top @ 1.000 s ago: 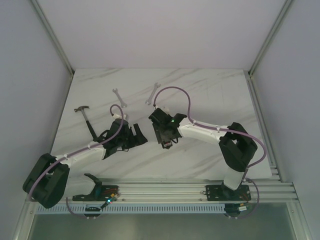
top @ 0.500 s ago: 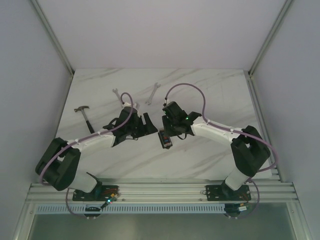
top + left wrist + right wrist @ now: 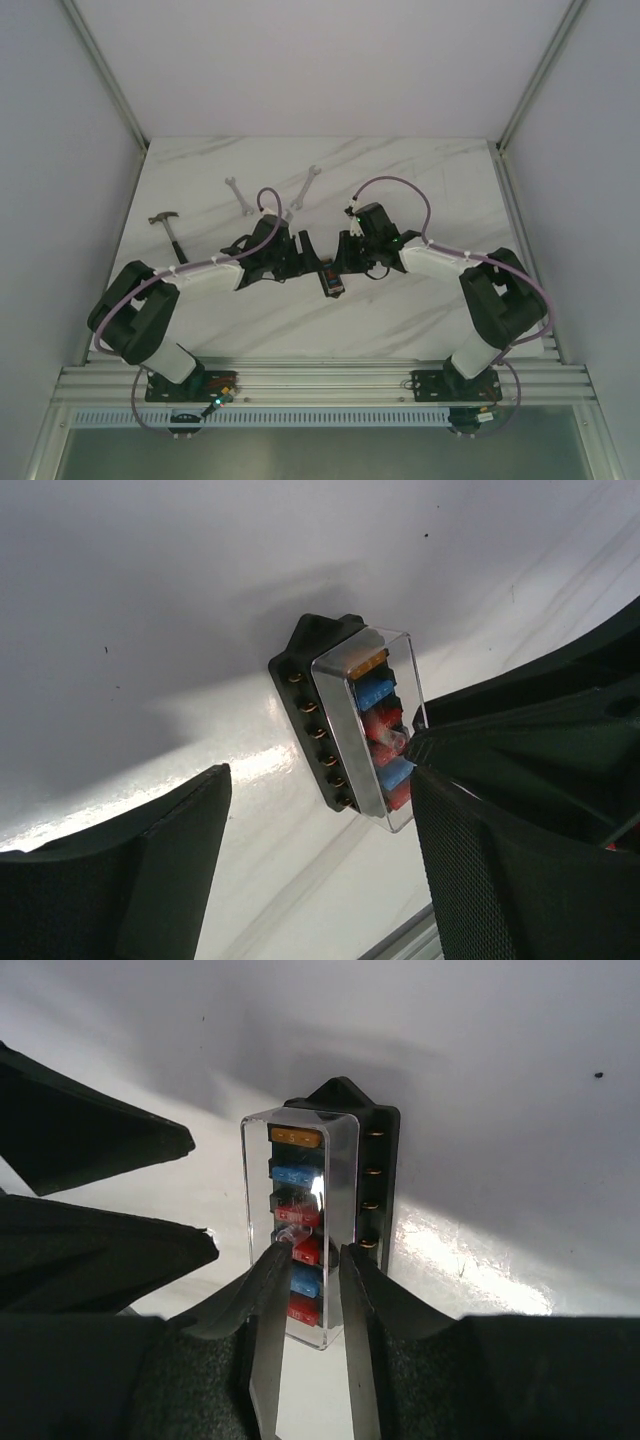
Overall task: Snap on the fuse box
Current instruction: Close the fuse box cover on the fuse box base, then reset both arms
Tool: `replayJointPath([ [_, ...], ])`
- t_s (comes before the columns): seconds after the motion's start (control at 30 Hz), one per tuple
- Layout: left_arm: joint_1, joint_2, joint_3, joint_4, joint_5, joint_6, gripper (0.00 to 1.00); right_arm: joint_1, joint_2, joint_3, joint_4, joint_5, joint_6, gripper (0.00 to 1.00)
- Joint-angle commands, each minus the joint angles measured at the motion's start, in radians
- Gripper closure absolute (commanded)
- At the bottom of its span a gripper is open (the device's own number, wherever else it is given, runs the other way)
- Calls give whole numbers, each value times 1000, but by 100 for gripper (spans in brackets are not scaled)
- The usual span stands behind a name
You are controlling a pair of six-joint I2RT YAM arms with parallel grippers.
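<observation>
The fuse box [image 3: 331, 278] is a small black box lying on the white marble table [image 3: 420, 190], with red and blue fuses showing under a clear cover [image 3: 300, 1200]. The left wrist view has the fuse box [image 3: 320, 720] ahead of my left gripper [image 3: 320, 800], which stands wide open with part of the box between its fingers. My right gripper [image 3: 308, 1260] hangs over the box's far end. Its fingers [image 3: 262, 1295] are narrowed to a slim gap, their tips at the cover, and nothing is clamped. From above, the left gripper [image 3: 303, 255] and right gripper [image 3: 346, 262] flank the box.
Two silver wrenches [image 3: 238, 195] [image 3: 306, 186] and a small hammer [image 3: 170, 228] lie on the table behind and left of the arms. An aluminium rail [image 3: 320, 380] runs along the near edge. White walls enclose the table on three sides.
The left arm has swung inward and both now meet at the fuse box. The right gripper's jaws have narrowed a lot. The box has stayed on the table.
</observation>
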Motion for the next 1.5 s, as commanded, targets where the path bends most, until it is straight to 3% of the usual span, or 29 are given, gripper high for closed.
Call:
replayJointPath([
  [0.0, -5, 30, 38, 11, 16, -7, 20, -17, 22, -50, 10, -53, 1, 70],
  [0.17, -4, 60, 67, 13, 19, -1, 28, -12, 25, -23, -31, -13, -15, 74],
  [0.57, -5, 175, 109, 11, 52, -4, 57, 15, 113, 15, -86, -18, -43, 75],
  [0.93, -5, 233, -93, -17, -7, -93, 67, 36, 205, 77, -160, 105, -67, 76],
  [1.17, -5, 107, -139, -19, -33, -87, 62, 70, 188, 139, -134, 126, -81, 77],
  [1.33, 5, -25, -96, -32, -82, -55, 45, 68, 26, 105, -79, 203, -72, 62],
  [1.47, 37, -115, -51, -55, -125, -16, 33, 40, -138, 45, -52, 356, -89, 46],
])
